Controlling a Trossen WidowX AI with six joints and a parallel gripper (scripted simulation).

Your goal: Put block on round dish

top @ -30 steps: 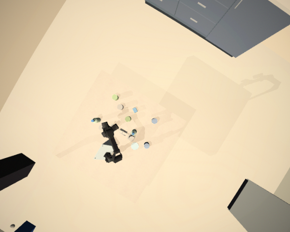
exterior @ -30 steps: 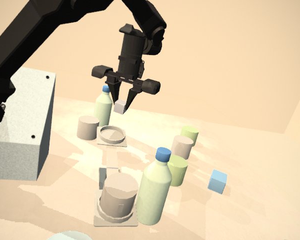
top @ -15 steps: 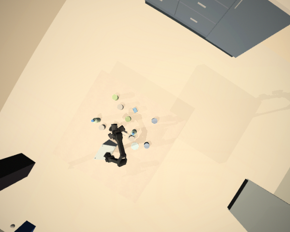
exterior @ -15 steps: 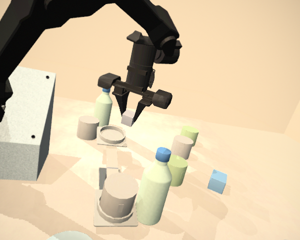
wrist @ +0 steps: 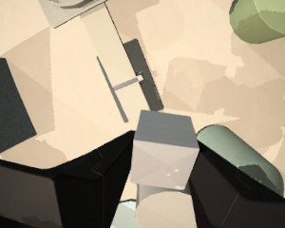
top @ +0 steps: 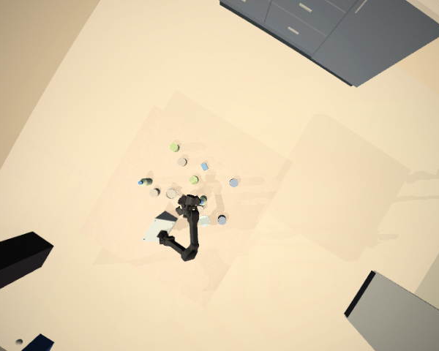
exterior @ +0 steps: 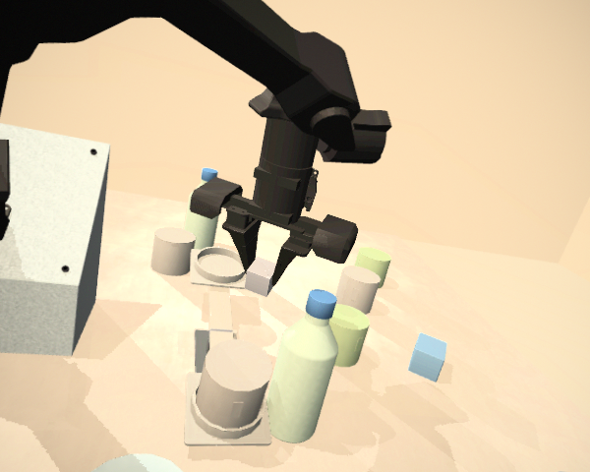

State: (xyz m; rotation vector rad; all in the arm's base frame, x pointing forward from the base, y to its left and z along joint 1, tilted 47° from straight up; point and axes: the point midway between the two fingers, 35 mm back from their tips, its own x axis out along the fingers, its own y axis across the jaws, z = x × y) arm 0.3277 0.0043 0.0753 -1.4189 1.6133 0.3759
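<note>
My gripper [exterior: 261, 274] [wrist: 161, 141] is shut on a small pale grey-lilac block [exterior: 258, 282] [wrist: 165, 127], held in the air above the balance [exterior: 220, 310] [wrist: 104, 38]. The balance's far pan [top: 170, 193] [exterior: 202, 281] has no cup on it. One beige cup [top: 154, 192] [exterior: 173, 252] stands on the surface beside that pan. The other beige cup [exterior: 234, 383] [wrist: 165, 209] stands upright on the near pan. The pale round dish [top: 204, 221] [exterior: 138, 464] [wrist: 124, 215] lies in front of the near cup, partly cut off in the exterior view.
A bottle [top: 203, 200] [exterior: 303, 385] [wrist: 242, 154] stands close beside the near cup; another bottle [top: 145, 181] [exterior: 201, 225] stands behind the far pan. Green cups [top: 193, 179] [top: 173, 147], a beige cup [top: 181, 161], a blue block [top: 204, 166] and bluish cups [top: 233, 183] [top: 222, 219] stand around.
</note>
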